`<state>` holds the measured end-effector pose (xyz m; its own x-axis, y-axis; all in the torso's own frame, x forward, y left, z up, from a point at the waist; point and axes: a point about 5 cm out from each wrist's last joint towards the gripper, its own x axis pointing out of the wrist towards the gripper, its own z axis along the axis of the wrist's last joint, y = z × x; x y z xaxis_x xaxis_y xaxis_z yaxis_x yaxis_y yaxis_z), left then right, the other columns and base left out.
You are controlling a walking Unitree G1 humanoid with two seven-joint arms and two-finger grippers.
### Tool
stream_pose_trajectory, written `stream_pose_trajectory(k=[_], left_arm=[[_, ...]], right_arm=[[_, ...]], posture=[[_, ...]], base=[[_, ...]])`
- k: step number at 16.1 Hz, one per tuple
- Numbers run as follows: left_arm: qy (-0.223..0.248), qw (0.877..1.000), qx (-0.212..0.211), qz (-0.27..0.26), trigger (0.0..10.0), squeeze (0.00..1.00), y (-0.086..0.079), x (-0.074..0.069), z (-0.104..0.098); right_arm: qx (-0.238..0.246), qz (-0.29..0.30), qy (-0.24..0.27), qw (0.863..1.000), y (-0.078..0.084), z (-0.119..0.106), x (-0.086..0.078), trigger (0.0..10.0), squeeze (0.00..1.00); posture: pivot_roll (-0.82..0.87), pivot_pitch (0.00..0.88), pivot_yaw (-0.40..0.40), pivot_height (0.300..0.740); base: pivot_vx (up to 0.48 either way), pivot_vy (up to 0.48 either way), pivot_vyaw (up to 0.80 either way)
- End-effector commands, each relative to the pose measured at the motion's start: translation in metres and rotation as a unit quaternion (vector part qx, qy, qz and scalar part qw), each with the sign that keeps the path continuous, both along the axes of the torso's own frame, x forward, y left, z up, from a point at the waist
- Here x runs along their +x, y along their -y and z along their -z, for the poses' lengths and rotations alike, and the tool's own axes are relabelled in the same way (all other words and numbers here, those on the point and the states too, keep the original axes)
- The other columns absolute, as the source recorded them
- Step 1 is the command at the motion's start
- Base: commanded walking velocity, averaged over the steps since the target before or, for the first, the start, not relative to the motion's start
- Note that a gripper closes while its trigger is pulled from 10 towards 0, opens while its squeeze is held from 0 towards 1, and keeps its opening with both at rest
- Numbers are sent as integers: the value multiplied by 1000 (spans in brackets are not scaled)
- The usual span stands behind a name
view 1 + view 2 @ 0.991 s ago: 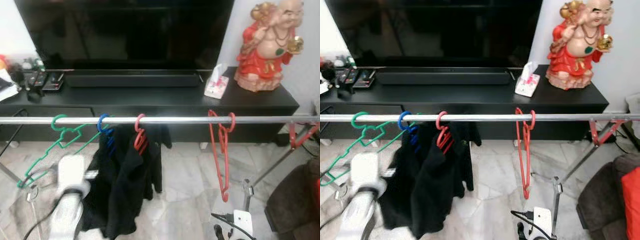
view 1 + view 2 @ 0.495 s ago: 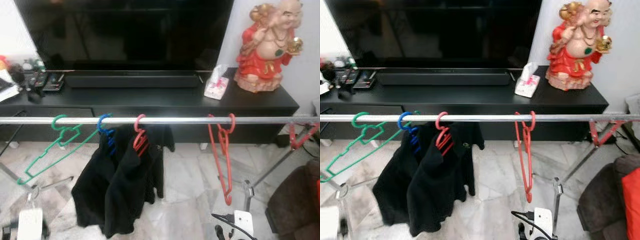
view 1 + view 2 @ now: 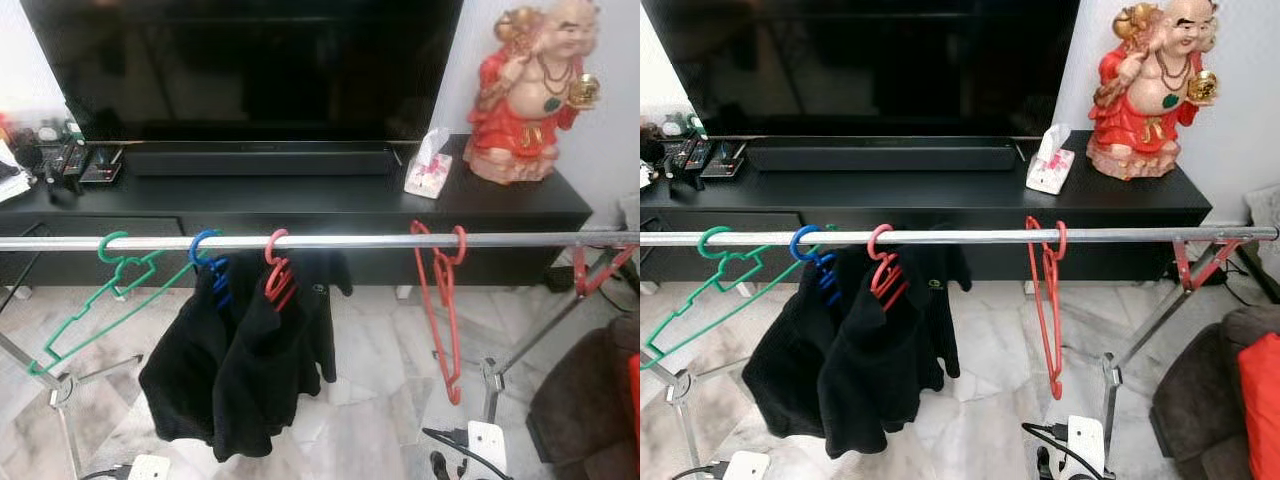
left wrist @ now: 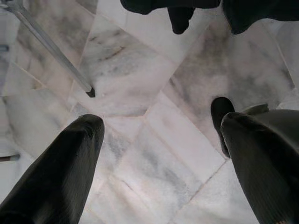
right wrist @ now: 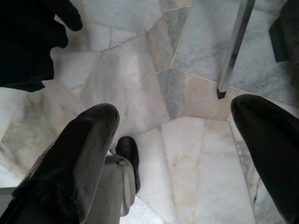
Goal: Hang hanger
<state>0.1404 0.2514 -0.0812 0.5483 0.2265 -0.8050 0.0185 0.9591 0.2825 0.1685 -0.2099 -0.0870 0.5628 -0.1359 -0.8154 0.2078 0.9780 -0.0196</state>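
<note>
Looking at the rail [image 3: 330, 241], I see the green hanger [image 3: 95, 310] hooked on its left end. Both tools hang released over the floor; I should leave it alone.

We note four hangers [image 3: 120, 262] along the rail [image 3: 360, 241], garment [image 3: 245, 370] left of centre, cabinet [image 3: 300, 205] behind.

Green hanger [image 3: 96, 300] partly cut by the frame edge in the right eye view; blue hanger [image 3: 209, 263] and red hanger [image 3: 278, 275] largely buried in black garments [image 3: 240, 370]. Small items [image 3: 55, 160] on the TV console [image 3: 300, 200] too small to identify. Black garments [image 4: 187, 9] beyond the left gripper's fingertips [image 4: 77, 154] cut off at the frame edge.
</note>
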Motion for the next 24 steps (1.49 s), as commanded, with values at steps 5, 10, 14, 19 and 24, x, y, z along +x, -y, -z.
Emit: stream_pose_trajectory(k=[5, 10, 14, 19, 24], left_arm=[[-7, 1000, 1, -1, 10000, 0, -2, -4, 1], [-7, 1000, 1, -1, 10000, 0, -2, -4, 1], [-13, 1000, -3, -1, 10000, 0, -1, -1, 3], [-11, 1000, -24, 14, 10000, 0, 28, 29, 2], [-5, 1000, -22, 12, 10000, 0, 28, 35, 0]], right_arm=[[0, 1, -5, 1000, -1, 1, -2, 10000, 0], [0, 1, -5, 1000, -1, 1, -2, 10000, 0], [0, 3, -5, 1000, -1, 1, -2, 10000, 0], [10, -18, -25, 999, -5, 9, -20, 10000, 0], [10, -23, -24, 999, -5, 9, -19, 10000, 0]], posture=[[-79, 0, -22, 740], [-79, 0, -22, 740], [-82, 0, -24, 740], [-113, 0, -18, 740], [-98, 0, -23, 740]], base=[[0, 0, 0], [0, 0, 0], [0, 0, 0], [0, 0, 0], [0, 0, 0]])
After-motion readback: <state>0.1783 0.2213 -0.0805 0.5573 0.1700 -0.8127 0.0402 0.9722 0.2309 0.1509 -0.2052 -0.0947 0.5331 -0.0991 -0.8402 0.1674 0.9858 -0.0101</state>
